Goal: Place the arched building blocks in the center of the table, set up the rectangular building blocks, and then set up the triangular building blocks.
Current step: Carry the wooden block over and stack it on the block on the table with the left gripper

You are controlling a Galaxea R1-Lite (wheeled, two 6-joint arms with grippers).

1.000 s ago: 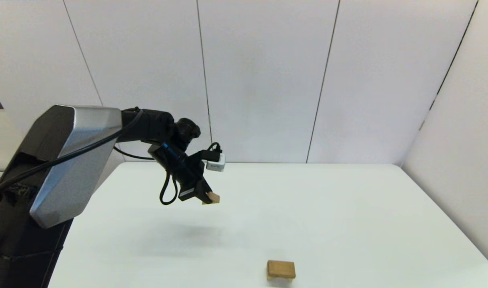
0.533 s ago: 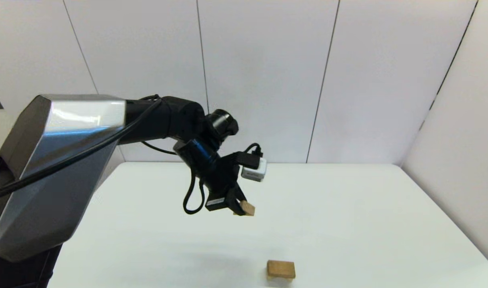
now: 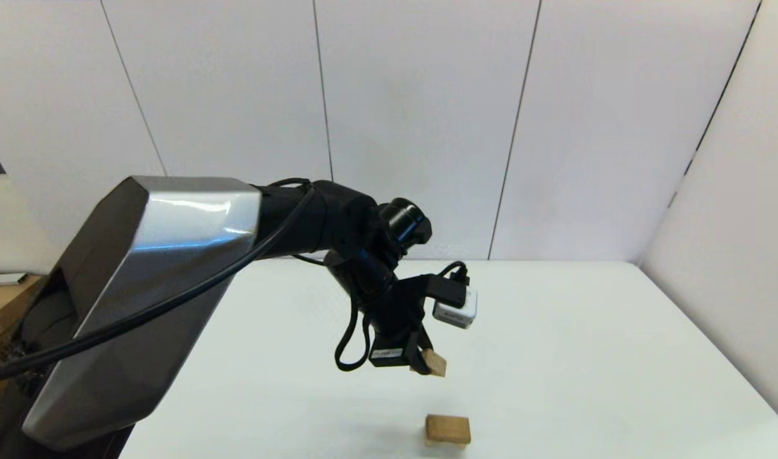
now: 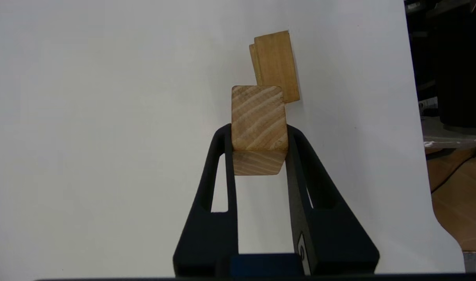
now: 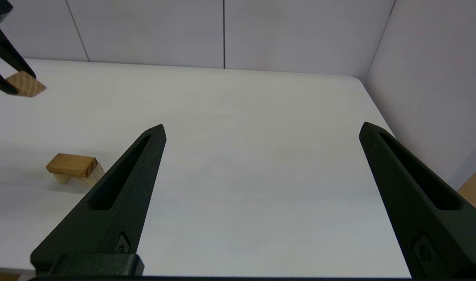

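My left gripper (image 3: 427, 364) is shut on the triangular building block (image 3: 436, 363), a small tan wedge held in the air. In the left wrist view the wedge (image 4: 257, 113) sits clamped between the two black fingers. Just below and near of it on the table (image 3: 587, 331) the darker rectangular building block (image 3: 448, 427) lies flat on top of the paler arched building block (image 5: 93, 175), whose legs show under the slab (image 5: 71, 164). The right gripper (image 5: 263, 128) is open with nothing between its fingers, raised at the near right of the table and outside the head view.
White wall panels stand behind the table, and a side wall (image 3: 733, 255) runs along its right edge. The stack stands close to the table's near edge. The left arm's silver link (image 3: 146, 287) fills the left of the head view.
The left arm has swung right with the wedge in its grip, from over the table's left part to just above the stacked blocks. The stack has not moved.
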